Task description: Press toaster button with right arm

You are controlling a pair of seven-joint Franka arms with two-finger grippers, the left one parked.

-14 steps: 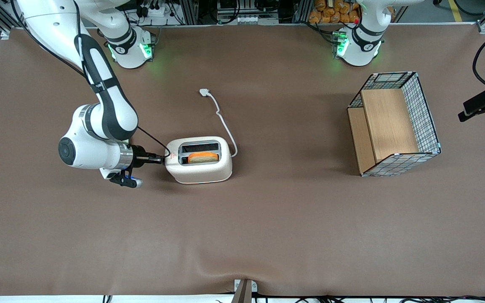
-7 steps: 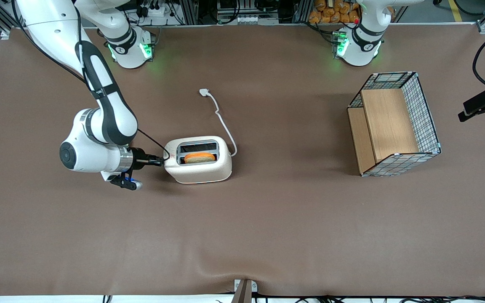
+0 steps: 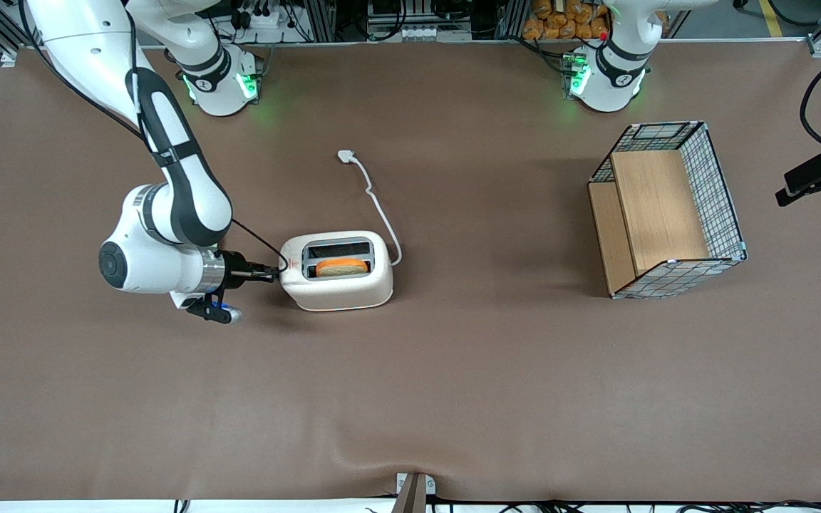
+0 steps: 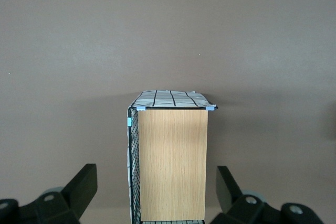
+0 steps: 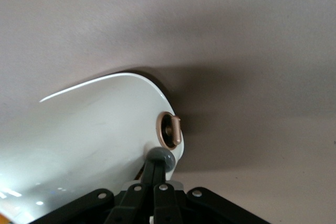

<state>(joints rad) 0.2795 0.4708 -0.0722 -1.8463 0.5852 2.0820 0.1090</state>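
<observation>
The cream-white toaster point(image 3: 339, 286) stands on the brown table with an orange-brown bread slice point(image 3: 341, 267) in the slot nearer the front camera. Its small red mark point(image 3: 284, 264) is at the short end that faces the working arm. My right arm's gripper point(image 3: 271, 271) points steeply down and touches that short end just below the mark. In the right wrist view the fingers point(image 5: 157, 174) are shut together, and their black tips rest on the toaster's grey rounded button. A pale-grey part of the gripper shows just under the fingers. A tan round knob point(image 5: 169, 129) sits beside the button.
The white cord point(image 3: 378, 206) runs from the toaster away from the front camera to its plug point(image 3: 345, 154). A wire basket with wooden panels point(image 3: 717, 192) lies on its side toward the parked arm's end of the table, also in the left wrist view point(image 4: 173, 161).
The gripper has stayed at the toaster's short end. The wrist and the toaster have shifted only a few pixels back and forth, and the bread has shifted slightly in its slot.
</observation>
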